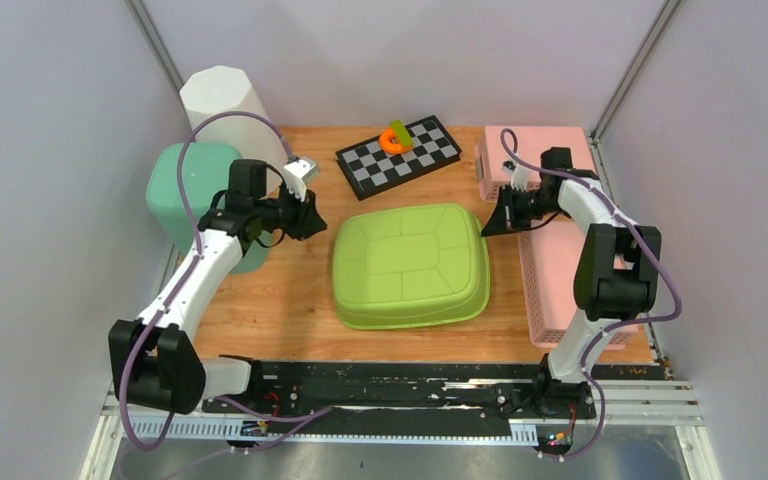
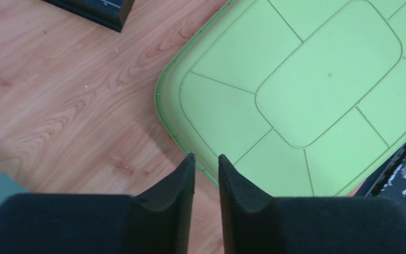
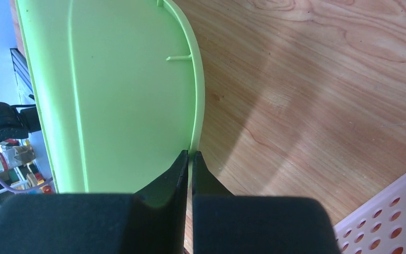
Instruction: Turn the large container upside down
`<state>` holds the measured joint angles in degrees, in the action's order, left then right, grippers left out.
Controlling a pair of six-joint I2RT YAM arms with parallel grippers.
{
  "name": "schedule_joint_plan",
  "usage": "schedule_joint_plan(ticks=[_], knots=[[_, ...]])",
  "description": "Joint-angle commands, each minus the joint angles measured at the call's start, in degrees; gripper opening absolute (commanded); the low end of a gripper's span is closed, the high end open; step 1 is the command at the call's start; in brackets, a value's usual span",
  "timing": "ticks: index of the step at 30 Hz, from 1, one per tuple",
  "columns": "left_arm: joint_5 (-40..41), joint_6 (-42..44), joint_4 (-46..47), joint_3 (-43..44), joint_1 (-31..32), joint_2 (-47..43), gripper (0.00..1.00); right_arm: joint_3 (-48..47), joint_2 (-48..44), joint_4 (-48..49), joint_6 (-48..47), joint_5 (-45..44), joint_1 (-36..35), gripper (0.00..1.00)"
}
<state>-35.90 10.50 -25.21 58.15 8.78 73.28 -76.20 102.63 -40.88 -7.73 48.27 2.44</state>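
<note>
Tub [image 1: 410, 262]: base up on bench [image 1: 260, 300].
Left claw [image 2: 206, 157]: slightly open, empty.
Right claw [image 3: 190, 153]: pinching tub rim.
Risk: if I retreat right clamped, tub drags or tips.

No text, label, brand, number or sign can be read in any of the views. In the right wrist view, far to the left of the right pincer [image 3: 190, 154] and beyond the light-green plastic container [image 3: 121, 95], a small patch of coloured clutter [image 3: 2, 164] may carry print. It is too blurred and too small to make out.
</note>
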Motion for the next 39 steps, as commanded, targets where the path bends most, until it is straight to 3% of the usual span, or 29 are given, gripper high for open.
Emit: schedule_joint_plan(ticks=[1, 12, 25, 31, 39], knots=[[1.01, 0.39, 1.52, -0.59, 0.1, -2.73, 0.3, 0.87, -1.41, 0.35, 2.47, -1.31, -1.33, 0.03], [4.81, 1.25, 1.92, -0.72, 0.1, -7.97, 0.98, 1.23, -3.34, 1.04, 5.13, -4.24, -2.13, 0.03], [12.66, 10.82, -4.78, 0.61, 0.11, -16.29, 1.0, 3.75, -7.16, 6.18, 11.28, -7.13, -5.9, 0.03], [8.15, 12.33, -2.39, -4.59, 0.1, -21.55, 1.0, 7.36, -9.56, 10.17, 13.56, -8.73, -7.09, 0.03], [6.92, 13.64, -2.99, -6.13, 0.1, -22.25, 1.0, 13.29, -10.0, 17.8, 16.48, -11.06, -8.81, 0.03]])
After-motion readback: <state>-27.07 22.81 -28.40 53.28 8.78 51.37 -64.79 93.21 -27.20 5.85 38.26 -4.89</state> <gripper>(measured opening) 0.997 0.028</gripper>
